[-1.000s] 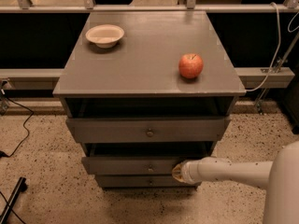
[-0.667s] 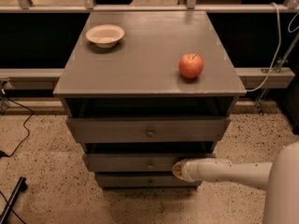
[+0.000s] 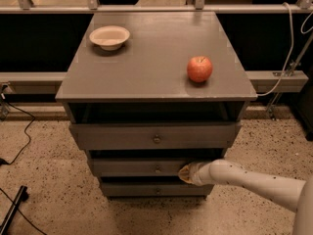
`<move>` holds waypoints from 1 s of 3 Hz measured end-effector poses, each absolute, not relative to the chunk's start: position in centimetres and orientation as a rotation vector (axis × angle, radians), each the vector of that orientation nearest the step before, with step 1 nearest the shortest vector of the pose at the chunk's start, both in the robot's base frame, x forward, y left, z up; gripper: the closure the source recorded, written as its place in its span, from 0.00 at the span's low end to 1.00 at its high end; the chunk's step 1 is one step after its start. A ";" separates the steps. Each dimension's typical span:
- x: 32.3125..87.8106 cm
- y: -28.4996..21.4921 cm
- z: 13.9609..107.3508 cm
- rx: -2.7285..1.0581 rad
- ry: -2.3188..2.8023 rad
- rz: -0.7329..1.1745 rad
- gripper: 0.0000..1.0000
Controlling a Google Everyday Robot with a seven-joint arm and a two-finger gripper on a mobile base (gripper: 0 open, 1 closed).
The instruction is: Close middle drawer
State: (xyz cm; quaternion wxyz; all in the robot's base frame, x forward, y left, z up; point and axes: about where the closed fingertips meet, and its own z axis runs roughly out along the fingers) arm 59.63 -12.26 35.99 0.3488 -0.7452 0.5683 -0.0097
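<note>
The middle drawer (image 3: 142, 167) is the second of three grey fronts in the cabinet, with a small round knob (image 3: 157, 169) at its centre. It sticks out slightly, with a dark gap above it. My gripper (image 3: 185, 173) is at the right part of that drawer's front, touching it, at the end of my white arm (image 3: 249, 180) that comes in from the lower right.
The top drawer (image 3: 155, 136) stands pulled out further, above the middle one. The bottom drawer front (image 3: 154, 189) sits below. On the cabinet top (image 3: 151, 58) are a red apple (image 3: 199, 68) and a beige bowl (image 3: 109, 36). Cables lie on the floor at left.
The middle drawer has slid a little further into the cabinet, and my gripper has followed it inward against the front.
</note>
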 end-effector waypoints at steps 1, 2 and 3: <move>59.5 -12.1 35.9 -1.941 1.468 0.005 1.00; 56.3 -13.0 36.4 -1.976 1.505 0.011 1.00; 51.8 -13.5 36.1 -1.955 1.575 0.029 1.00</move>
